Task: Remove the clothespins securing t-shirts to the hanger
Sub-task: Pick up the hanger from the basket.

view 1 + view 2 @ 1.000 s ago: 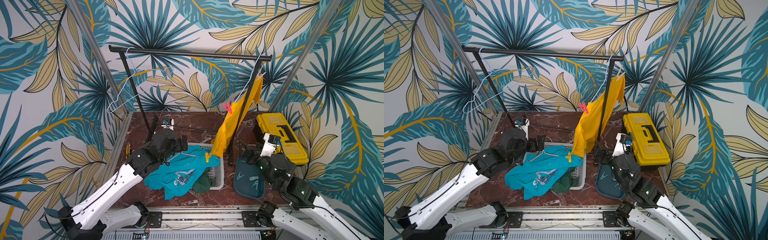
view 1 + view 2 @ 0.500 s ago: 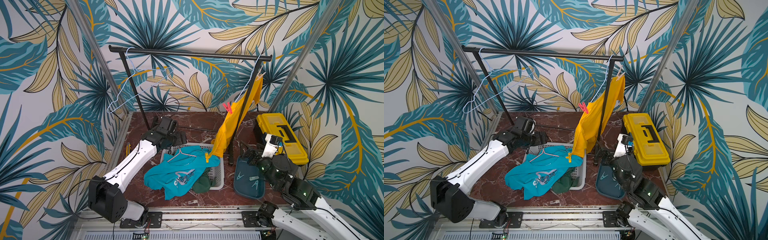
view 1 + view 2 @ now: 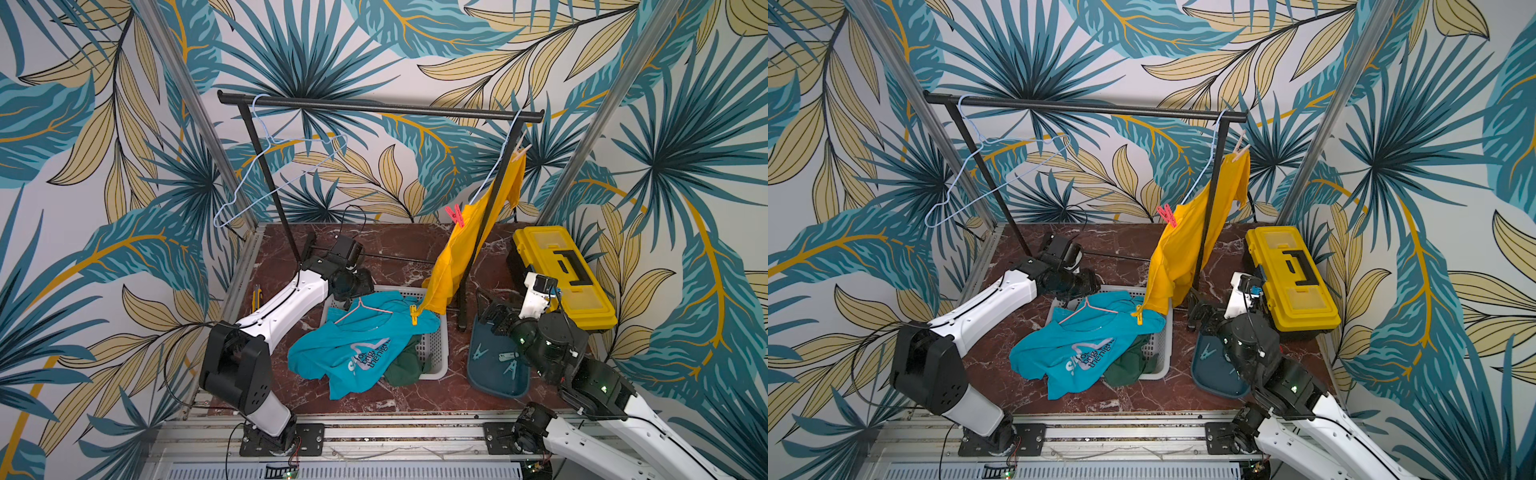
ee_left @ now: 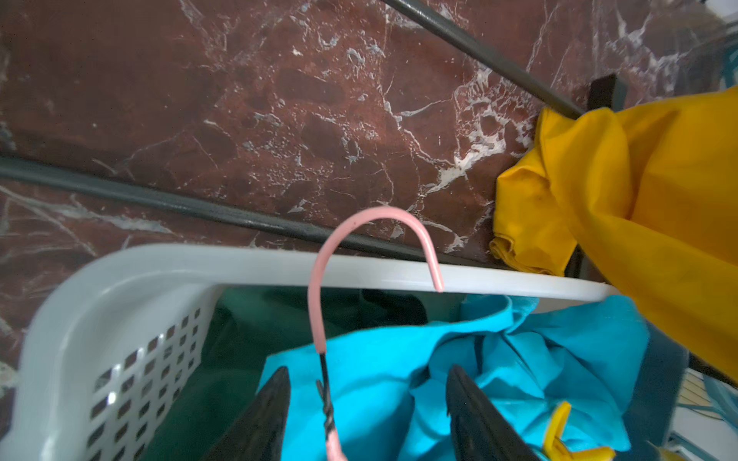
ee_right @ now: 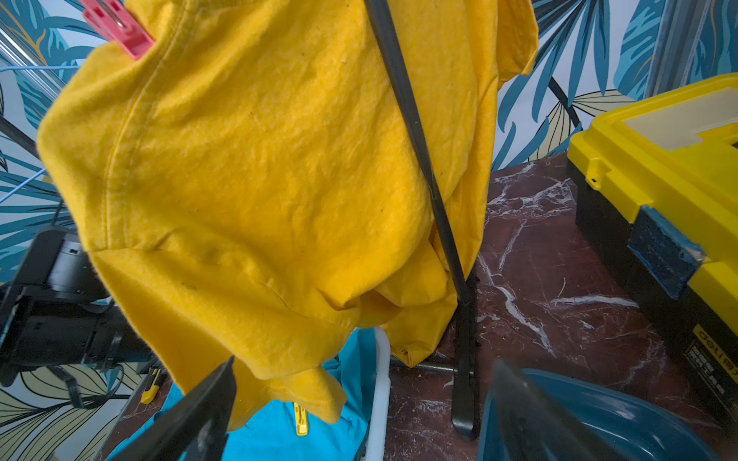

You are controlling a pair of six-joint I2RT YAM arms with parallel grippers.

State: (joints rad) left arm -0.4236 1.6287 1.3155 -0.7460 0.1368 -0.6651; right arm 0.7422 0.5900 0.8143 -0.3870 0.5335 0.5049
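Red marble tabletop (image 3: 390, 249), leaf-print walls (image 3: 374, 50). Left gripper (image 4: 367, 369) half-spread astride pink hanger (image 4: 314, 319) above turquoise t-shirt (image 4: 539, 351); right gripper (image 5: 363, 361) spread wide, empty, facing yellow t-shirt (image 5: 259, 179).

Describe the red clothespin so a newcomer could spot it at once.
Start at the black clothes rail across the back; the yellow t-shirt hangs near its end on the robot's right. The red-pink clothespin sticks up from the shirt's lower shoulder edge. It is the only red one: the peach clothespin sits higher up, the yellow clothespin far below.
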